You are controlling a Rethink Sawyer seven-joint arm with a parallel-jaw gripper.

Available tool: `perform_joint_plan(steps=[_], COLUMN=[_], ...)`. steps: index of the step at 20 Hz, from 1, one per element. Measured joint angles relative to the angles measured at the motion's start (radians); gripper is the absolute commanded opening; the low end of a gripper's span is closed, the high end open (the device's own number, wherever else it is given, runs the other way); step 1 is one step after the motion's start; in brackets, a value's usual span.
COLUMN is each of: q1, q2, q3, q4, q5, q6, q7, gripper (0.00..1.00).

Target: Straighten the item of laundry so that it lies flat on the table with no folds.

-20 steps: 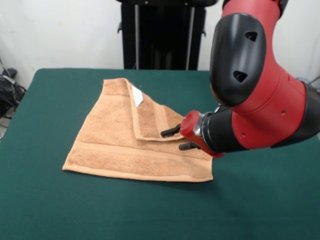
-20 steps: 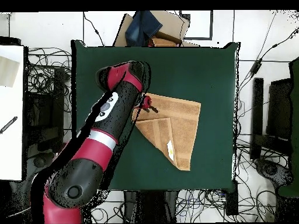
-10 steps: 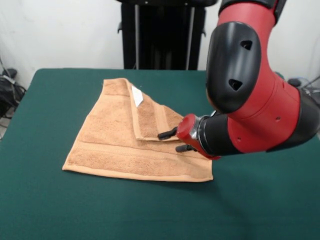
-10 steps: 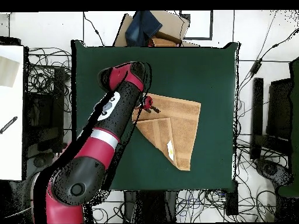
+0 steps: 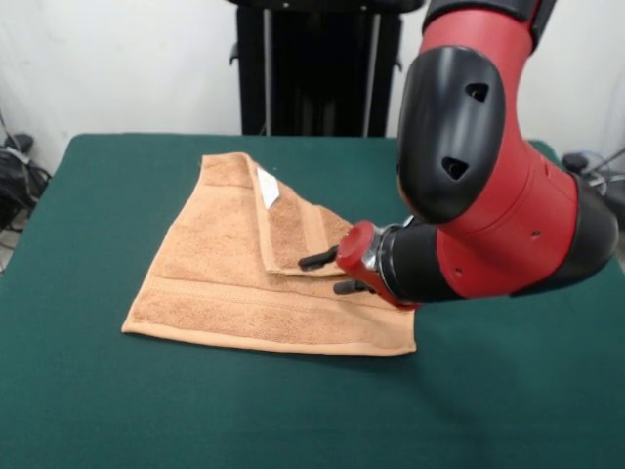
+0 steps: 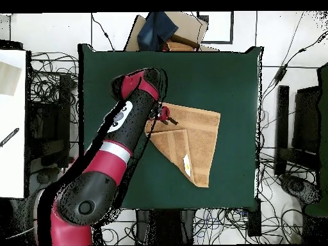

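The item of laundry [image 5: 225,283] is a tan towel lying on the green table [image 5: 107,391]. One corner is folded over as a triangular flap [image 5: 293,234], and a white tag [image 5: 267,186] shows at the fold's far end. My gripper [image 5: 320,276] is low at the flap's near right corner. It is open, with one black finger on each side of the flap's edge. In the overhead view the towel [image 6: 198,138] shows the same folded flap [image 6: 172,144], and the gripper [image 6: 168,118] sits at the towel's upper left part. The arm hides the towel's left corner there.
A black stand [image 5: 317,68] rises behind the table's far edge. In the overhead view a cardboard box with blue cloth [image 6: 168,31] sits past the table's top edge, and cables lie all around the table.
The gripper has slid a little further over the towel, toward the folded flap's corner, and slightly lower. The towel has not moved.
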Motion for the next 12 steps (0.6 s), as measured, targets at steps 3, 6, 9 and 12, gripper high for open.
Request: perform_joint_plan(steps=[3,6,9,12], q1=[-0.001,-0.006,-0.013,-0.018], q2=[-0.010,-0.025,-0.043,-0.055], q3=[0.000,0.000,0.000,0.000], q4=[0.001,0.001,0.001,0.001], q5=[-0.022,-0.043,-0.060,-0.069], q6=[0.000,0.000,0.000,0.000], q7=[0.000,0.000,0.000,0.000], gripper=[1.00,1.00,1.00,1.00])
